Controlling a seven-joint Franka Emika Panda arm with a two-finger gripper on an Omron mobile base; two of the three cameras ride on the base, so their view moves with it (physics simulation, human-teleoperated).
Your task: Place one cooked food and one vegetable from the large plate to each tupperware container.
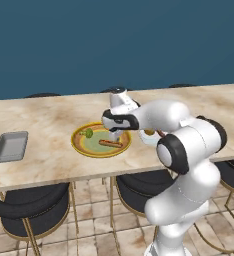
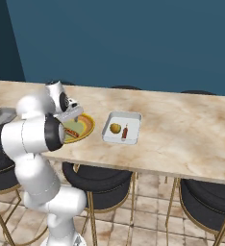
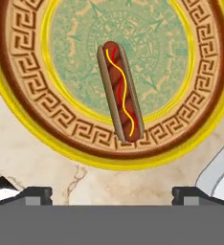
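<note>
- Two grey tupperware containers on the marble counter (image 1: 44,120), seen from the left base view: an empty tray (image 1: 11,146) at 9 o'clock from the large plate (image 1: 80,145), well apart; a second tray mostly hidden behind the arm at 3 o'clock, just a sliver visible.
- Same view: on the large plate, a green vegetable (image 1: 89,133) toward 10 o'clock and a hot dog (image 1: 110,143) near the centre, apart from each other. Gripper (image 1: 115,135) hanging just above the plate, over the hot dog; finger spacing hard to read here, probably wide.
- From the right base view: filled tray (image 2: 122,128) at 3 o'clock from the large plate (image 2: 87,126), close beside it but not touching. Inside, a yellow round item (image 2: 115,128) on the left and a small reddish sausage-like item (image 2: 125,132) on the right, apart. Far tray (image 2: 2,115) peeking out at 9 o'clock behind the arm. Black stools (image 2: 102,178) tucked under the counter edge.
- From the hand view: hot dog (image 3: 120,91) lying lengthwise, running from 12 toward 6 o'clock, with a yellow mustard squiggle, its lower end over the patterned rim (image 3: 32,110). Finger tips (image 3: 37,194) spread far apart at the bottom corners, gripping nothing, not touching the hot dog. Pale tray edge (image 3: 217,167) at 4 o'clock, beside the plate.
</note>
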